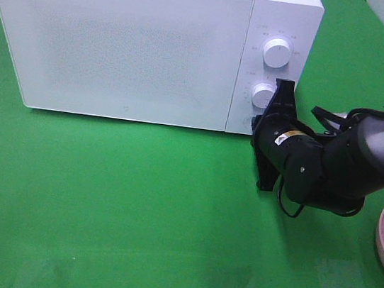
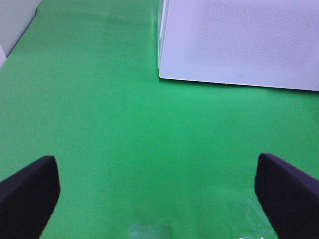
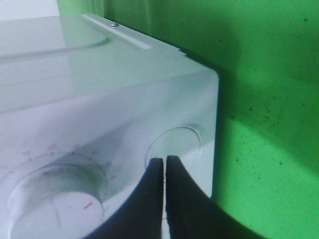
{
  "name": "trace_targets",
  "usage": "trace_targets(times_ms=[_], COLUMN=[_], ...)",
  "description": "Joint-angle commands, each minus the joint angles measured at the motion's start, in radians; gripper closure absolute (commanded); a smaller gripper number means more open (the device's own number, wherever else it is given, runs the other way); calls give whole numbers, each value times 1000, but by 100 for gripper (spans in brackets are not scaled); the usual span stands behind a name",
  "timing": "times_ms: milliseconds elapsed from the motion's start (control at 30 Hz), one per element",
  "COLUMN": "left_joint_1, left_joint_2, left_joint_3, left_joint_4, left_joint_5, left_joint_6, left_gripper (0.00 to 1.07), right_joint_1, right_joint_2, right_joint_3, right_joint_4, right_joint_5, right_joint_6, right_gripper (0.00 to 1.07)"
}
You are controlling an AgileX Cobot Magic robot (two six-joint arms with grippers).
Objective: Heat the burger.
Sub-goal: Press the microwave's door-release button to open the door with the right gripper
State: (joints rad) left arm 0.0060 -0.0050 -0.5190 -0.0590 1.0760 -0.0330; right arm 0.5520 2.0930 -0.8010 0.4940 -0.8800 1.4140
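While our right gripper (image 3: 164, 160), fingers pinched together, is nosing at the round button (image 3: 177, 142) at five o'clock of the microwave (image 1: 134, 43) front, we are judging door-opening as the step in hand. The burger is showing nowhere, perhaps inside. A straight, gentle push is being called for. Our left gripper (image 2: 158, 196) is hanging wide-fingered over green cloth (image 1: 134, 200), leaving room at six o'clock.

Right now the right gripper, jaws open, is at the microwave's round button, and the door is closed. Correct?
No. The right gripper has its jaws shut, tips together; the right wrist view shows it. The rest holds: it is at the round button of the microwave, and the door is closed.
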Motion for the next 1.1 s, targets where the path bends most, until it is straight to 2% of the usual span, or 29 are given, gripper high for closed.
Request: trace_targets(times_ms=[33,1100], left_joint_1=[0,0], left_joint_2=[-15,-15], left_joint_3=[3,3], left_joint_4=[2,2], left_joint_5=[-9,-9], left_joint_6=[0,0], left_gripper=[8,8], right_joint_1=[-3,-3], right_joint_2=[20,63], right_joint_3=[-23,-57], right_joint_4=[-11,31], right_joint_5=[8,-109], right_joint_6=[1,22], right_gripper=[107,107])
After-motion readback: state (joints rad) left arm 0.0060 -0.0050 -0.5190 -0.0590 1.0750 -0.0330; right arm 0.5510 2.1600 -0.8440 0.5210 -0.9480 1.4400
